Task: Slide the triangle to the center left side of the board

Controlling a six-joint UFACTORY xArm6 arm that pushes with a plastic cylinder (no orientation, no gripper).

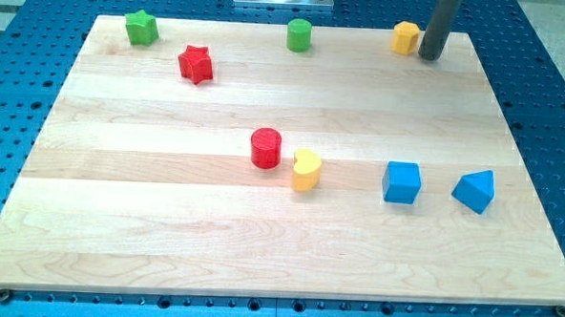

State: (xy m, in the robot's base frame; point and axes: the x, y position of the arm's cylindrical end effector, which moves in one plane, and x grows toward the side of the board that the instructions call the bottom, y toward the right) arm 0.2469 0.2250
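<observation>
Right now our tip [428,56] rests at the surface's [166,211] top right, just right of the yellow block [405,37], well apart from the blue triangle [475,191] at the view's lower right. There is no gripper (only the bare rod), so we should circle to the triangle's right side, then push left, steering below the blue cube [402,182], the yellow heart [306,169] and the red cylinder [266,147].

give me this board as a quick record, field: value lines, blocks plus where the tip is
board: wooden board on a blue pegboard table
tip: my tip at the view's top right, just right of the yellow block
triangle: blue triangle, right side, untouched
beside it: blue cube to its left
centre: red cylinder with yellow heart close by
top edge: green star, green cylinder
upper left: red star
</observation>
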